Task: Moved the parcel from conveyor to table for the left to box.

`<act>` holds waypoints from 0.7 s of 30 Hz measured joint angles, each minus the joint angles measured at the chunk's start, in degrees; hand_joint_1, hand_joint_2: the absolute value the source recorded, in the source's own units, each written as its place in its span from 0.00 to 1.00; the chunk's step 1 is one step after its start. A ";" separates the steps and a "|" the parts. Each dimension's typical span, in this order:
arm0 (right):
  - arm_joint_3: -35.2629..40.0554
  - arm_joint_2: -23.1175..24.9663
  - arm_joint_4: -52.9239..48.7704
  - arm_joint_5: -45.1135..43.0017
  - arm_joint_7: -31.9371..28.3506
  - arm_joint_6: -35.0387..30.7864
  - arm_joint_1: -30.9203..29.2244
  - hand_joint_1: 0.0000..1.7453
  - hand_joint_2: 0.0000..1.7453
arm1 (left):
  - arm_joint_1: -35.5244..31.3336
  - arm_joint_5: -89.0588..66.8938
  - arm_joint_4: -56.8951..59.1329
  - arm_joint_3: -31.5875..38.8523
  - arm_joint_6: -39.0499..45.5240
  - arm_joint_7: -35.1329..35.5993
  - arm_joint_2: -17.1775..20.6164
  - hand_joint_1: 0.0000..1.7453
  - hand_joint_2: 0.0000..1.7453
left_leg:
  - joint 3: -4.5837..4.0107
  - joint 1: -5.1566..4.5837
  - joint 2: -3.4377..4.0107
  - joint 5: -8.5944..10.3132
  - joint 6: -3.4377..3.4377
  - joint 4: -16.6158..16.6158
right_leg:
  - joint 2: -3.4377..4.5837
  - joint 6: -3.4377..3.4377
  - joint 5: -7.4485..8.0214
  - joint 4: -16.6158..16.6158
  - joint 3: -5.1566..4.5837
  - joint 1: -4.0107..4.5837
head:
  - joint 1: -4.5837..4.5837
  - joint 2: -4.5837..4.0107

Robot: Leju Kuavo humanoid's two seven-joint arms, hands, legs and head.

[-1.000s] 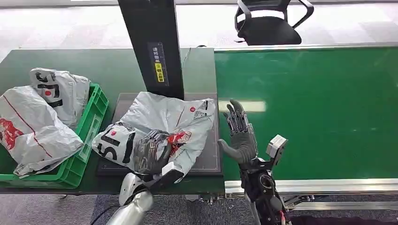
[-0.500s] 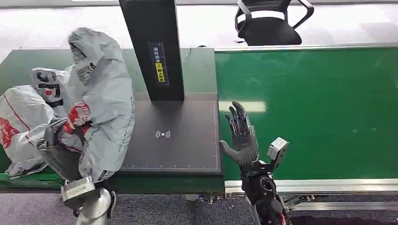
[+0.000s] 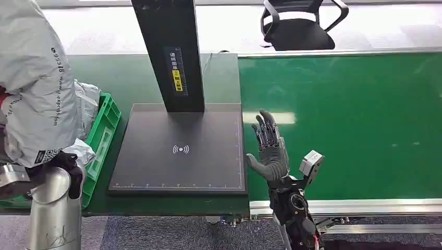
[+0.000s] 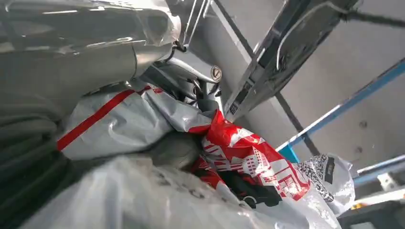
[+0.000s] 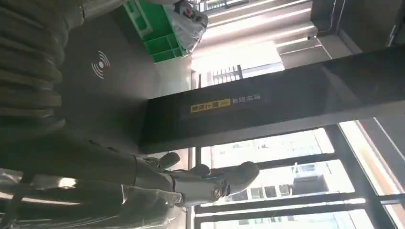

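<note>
Left hand [image 3: 66,165] grips parcel [image 3: 36,99] (raised) | right hand [image 3: 268,151] spread, empty

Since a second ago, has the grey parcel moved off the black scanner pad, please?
Yes. The grey parcel, held by the left hand, went left off the scanner pad, above the green crate.

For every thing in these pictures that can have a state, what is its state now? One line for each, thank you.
Parcel: lifted, held by the left hand above the crate.
Left hand: gripping the parcel.
Right hand: open, fingers spread, holding nothing.
Crate: holds other bags.
Scanner pad: bare, nothing on it.
Conveyor: bare, no parcel on it.
</note>
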 measured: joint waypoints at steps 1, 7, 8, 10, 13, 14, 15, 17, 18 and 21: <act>-0.02 -0.04 0.00 0.00 0.00 0.00 0.03 0.00 1.00 | -0.35 0.57 0.61 0.68 -0.37 0.28 0.79 1.00 1.00 | 0.00 0.00 0.01 0.00 0.00 0.00 | 0.00 0.00 0.00 0.00 -0.01 0.00 | 0.02 0.00; -0.50 -0.31 -0.68 0.20 0.00 -0.02 1.29 0.00 1.00 | -1.37 2.01 5.73 5.07 -2.08 0.70 4.61 1.00 1.00 | 0.00 0.00 0.01 0.00 0.00 0.00 | 0.01 0.00 0.00 0.00 -0.04 0.00 | 0.00 0.00; -0.57 -0.33 -0.94 0.30 0.00 -0.02 1.52 0.00 1.00 | -1.56 1.36 7.06 5.91 -2.59 0.89 5.02 1.00 1.00 | 0.00 0.00 0.01 0.00 0.00 0.00 | 0.01 -0.01 0.00 0.00 -0.04 0.00 | 0.02 0.00; -0.57 -0.33 -1.46 0.41 0.00 -0.04 1.84 0.00 1.00 | -2.01 -0.06 9.56 7.16 -3.27 1.07 5.77 1.00 1.00 | 0.00 0.00 0.02 0.00 0.00 -0.01 | 0.01 -0.01 0.00 0.01 -0.03 0.01 | 0.02 0.00; -0.59 -0.33 -2.27 0.72 0.00 -0.28 2.52 0.00 1.00 | -1.90 -3.22 13.03 8.70 -3.08 1.20 7.08 1.00 1.00 | -0.01 0.00 0.04 0.00 0.00 -0.01 | 0.03 -0.01 0.00 0.02 -0.02 0.00 | 0.02 0.00; -0.59 -0.35 -2.56 0.72 0.00 -0.39 2.84 0.00 1.00 | -1.56 -4.22 13.86 9.24 -2.77 1.20 7.56 1.00 1.00 | -0.01 0.00 0.05 0.00 0.00 -0.01 | 0.04 -0.01 0.00 0.01 -0.02 0.00 | 0.02 0.00; -0.61 -0.35 -2.80 0.72 0.00 -0.44 3.11 0.00 1.00 | -1.09 -5.03 14.43 9.79 -2.62 1.20 8.02 1.00 1.00 | -0.02 0.00 0.05 0.00 -0.01 -0.01 | 0.04 -0.01 -0.01 0.01 -0.03 0.00 | 0.02 0.00; -0.68 -0.37 -3.30 0.77 0.11 -0.48 3.73 0.00 1.00 | 0.12 -6.78 15.21 10.93 -2.07 1.42 8.90 1.00 1.00 | -0.03 0.00 0.05 -0.01 -0.01 -0.01 | 0.04 0.00 -0.02 0.01 -0.04 0.00 | 0.02 0.00; -0.74 -0.39 -3.61 0.79 0.20 -0.48 4.14 0.00 1.00 | 1.00 -8.12 15.47 11.77 -1.99 1.88 9.57 1.00 1.00 | -0.04 0.00 0.06 -0.01 -0.01 -0.02 | 0.04 -0.01 -0.03 0.01 -0.07 0.00 | 0.00 0.00; -1.03 -0.42 -4.22 0.79 0.53 -0.48 4.98 0.00 1.00 | 2.79 -11.38 15.97 14.02 -2.25 4.54 11.51 1.00 1.00 | -0.09 0.02 0.06 -0.02 -0.01 -0.04 | 0.04 -0.01 -0.04 0.01 -0.11 0.02 | 0.02 0.00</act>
